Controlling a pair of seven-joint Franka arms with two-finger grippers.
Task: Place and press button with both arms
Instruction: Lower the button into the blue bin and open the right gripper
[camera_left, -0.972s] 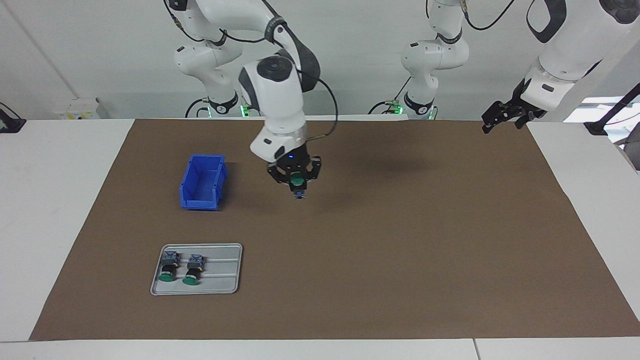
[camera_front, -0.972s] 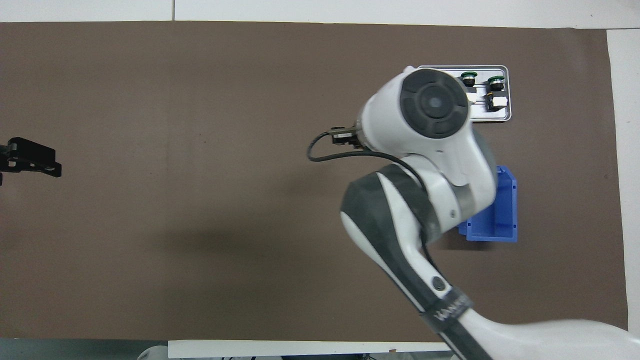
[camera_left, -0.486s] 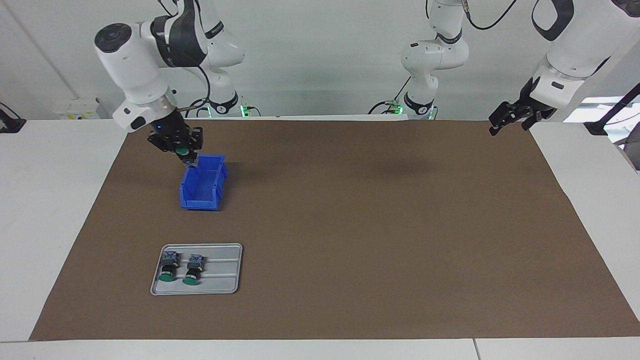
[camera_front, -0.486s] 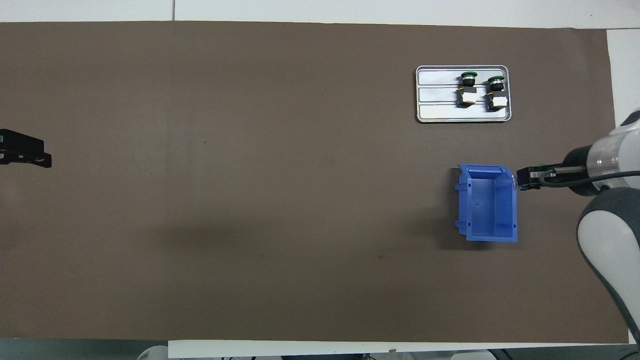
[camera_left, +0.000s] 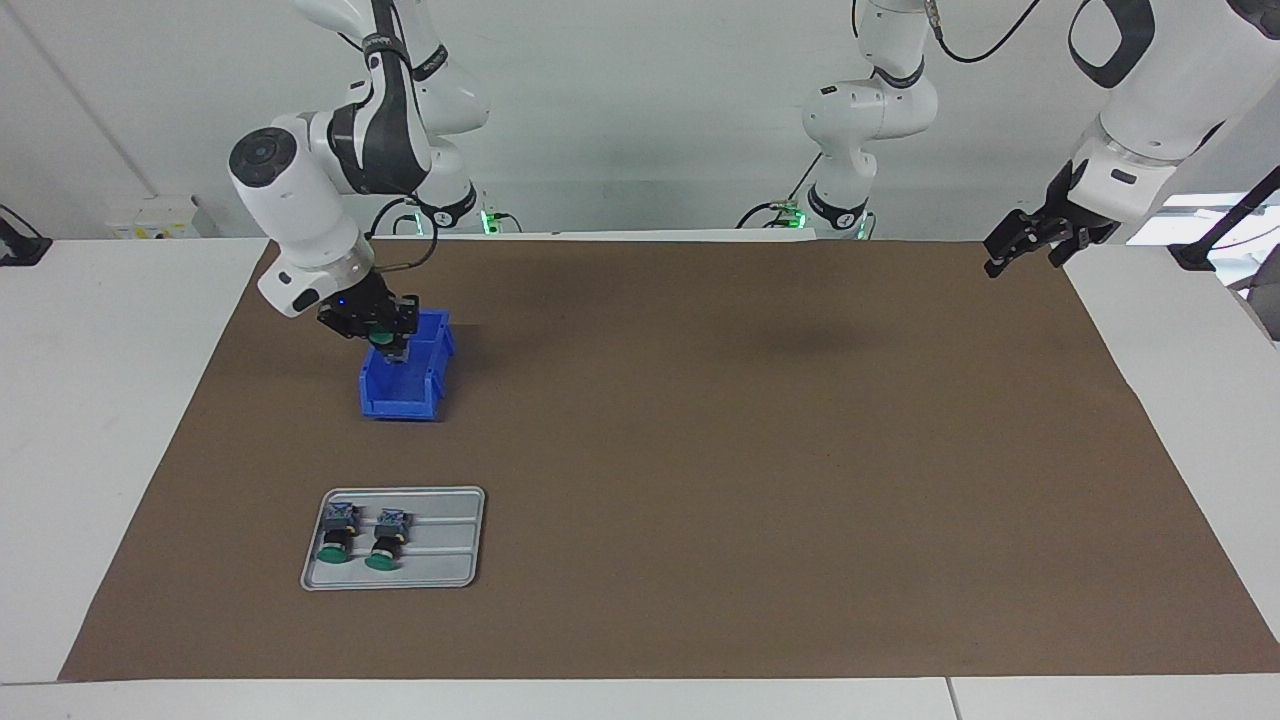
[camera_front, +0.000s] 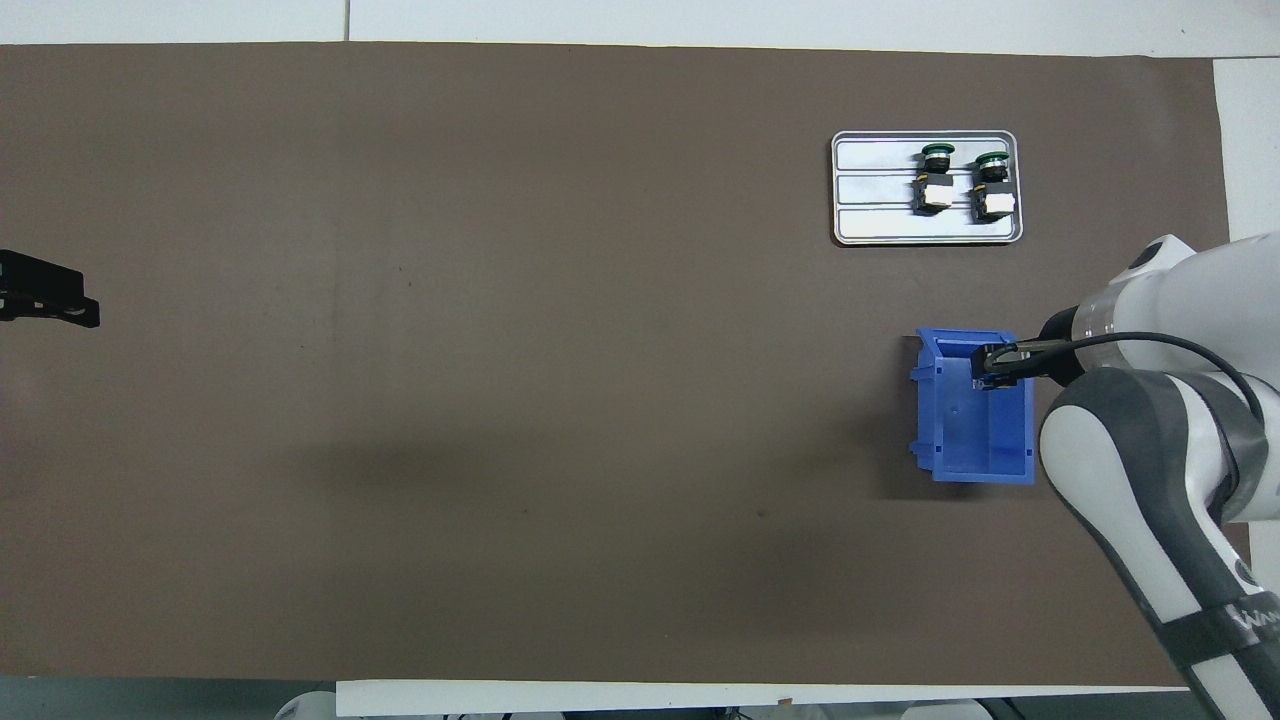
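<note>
Right gripper (camera_left: 388, 345) holds the button (camera_left: 380, 333) over the bin's (camera_left: 403, 398) rim.

Right end effector (camera_left: 391, 343) with button (camera_left: 382, 334), now over bin (camera_left: 405, 382).

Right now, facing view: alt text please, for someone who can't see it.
The right gripper, shut on a green button, hangs over the blue bin. Two more buttons lie on a grey tray farther from the robots. The left gripper waits, open, at the mat's edge.
</note>
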